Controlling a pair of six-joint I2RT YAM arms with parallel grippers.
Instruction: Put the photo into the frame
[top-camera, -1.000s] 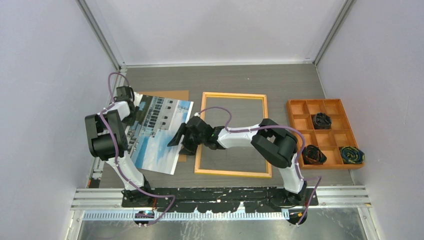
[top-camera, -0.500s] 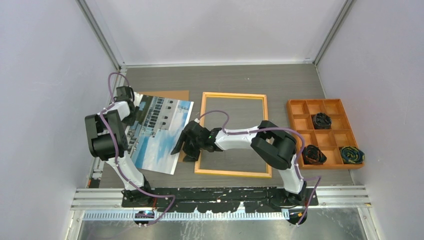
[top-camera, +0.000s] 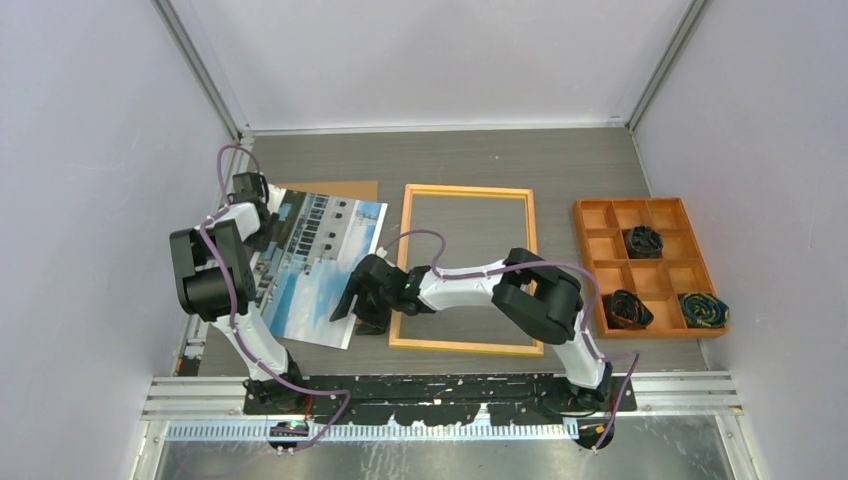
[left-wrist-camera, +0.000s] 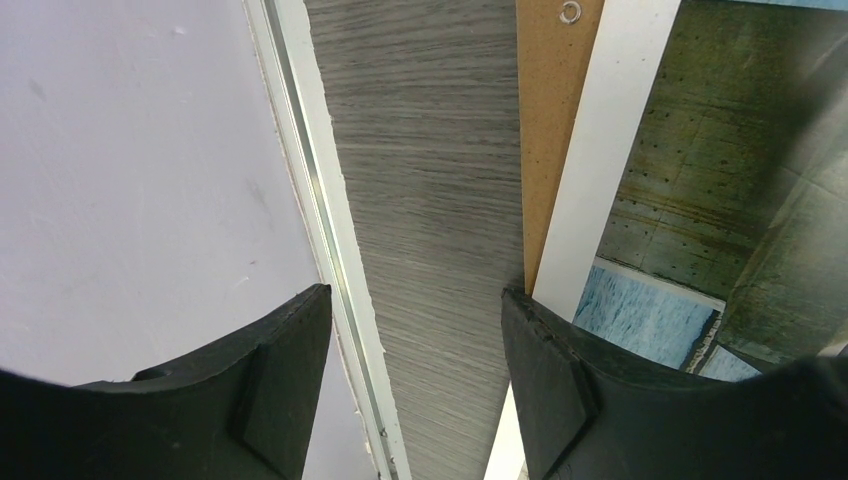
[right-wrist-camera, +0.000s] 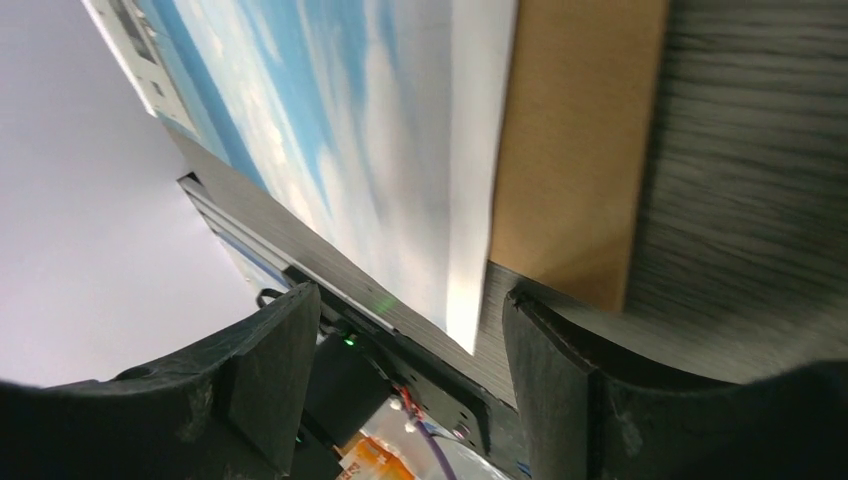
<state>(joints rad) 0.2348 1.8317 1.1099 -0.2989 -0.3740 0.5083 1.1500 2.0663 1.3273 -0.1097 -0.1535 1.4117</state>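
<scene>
Two arms work over a grey worktop, both at the photo. The photo lies picture side up at 9 o'clock from the frame. It is outside the frame and slightly skewed. It rests on a brown backing board, which shows along the photo's 12 o'clock edge.

The frame lies flat, with worktop showing through its opening. The right arm reaches across its 6 o'clock half.

Left gripper: at the photo's 9 o'clock edge, jaws spread, bare worktop between them. One finger sits right at the photo's white border; whether it touches, I cannot tell.

Right gripper: at the photo's 4 o'clock edge, just beside the frame's 9 o'clock rail. Its jaws are spread wide and pinch nothing. The corners of the photo and the board show beyond the gap.

An orange compartment tray sits at 3 o'clock from the frame, well apart. It holds three dark coiled bundles.
</scene>
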